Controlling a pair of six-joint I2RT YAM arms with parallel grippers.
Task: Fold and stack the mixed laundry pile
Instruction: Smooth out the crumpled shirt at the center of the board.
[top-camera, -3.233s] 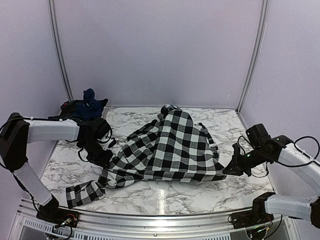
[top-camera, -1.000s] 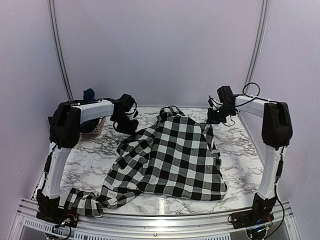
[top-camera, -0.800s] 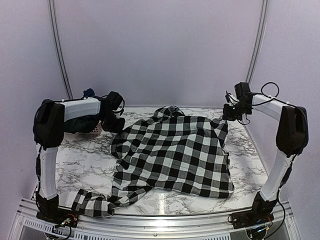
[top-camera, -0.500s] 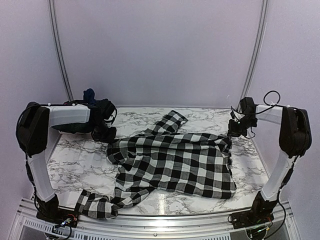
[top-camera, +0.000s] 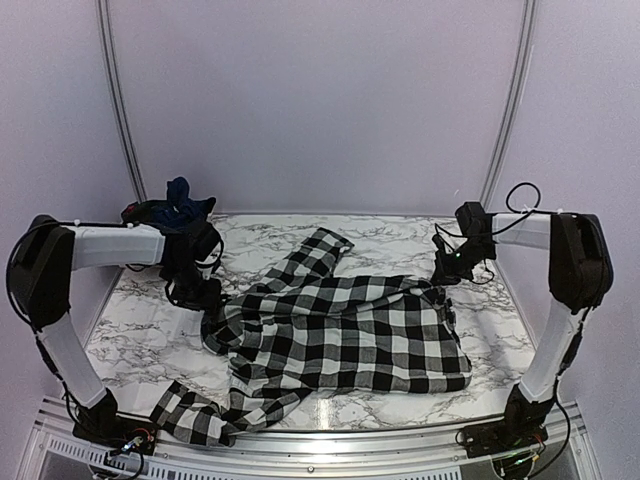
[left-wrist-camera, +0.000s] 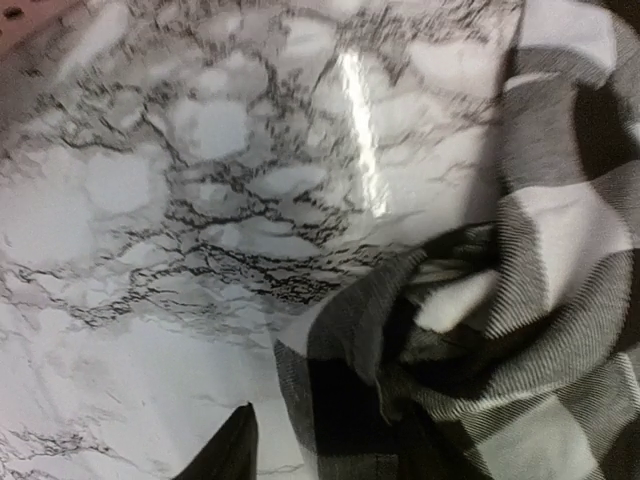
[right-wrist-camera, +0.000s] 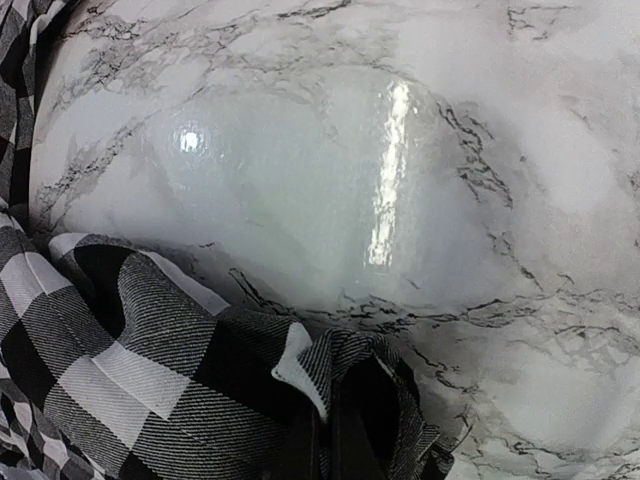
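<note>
Marble worktop (top-camera: 130, 335), pale booth walls: we record one black-and-white check shirt (top-camera: 350, 335) spread roughly flat across the middle, a sleeve trailing to the near edge, no fold made. Right pincer (top-camera: 441, 271) clenched on the shirt's far right corner; left pincer (top-camera: 205, 298) at its left edge looks parted and released, though our wrist view is blurred. Navy blue T-shirt (top-camera: 182, 200) bunched at far left; we judge all folding and stacking remains.

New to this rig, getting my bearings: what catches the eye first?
The black-and-white checked shirt sprawls across the marble table, one sleeve trailing to the near left edge. The right gripper pinches its far right corner, the left gripper sits at its left edge, and a dark heap of clothes lies in the far left corner.
</note>
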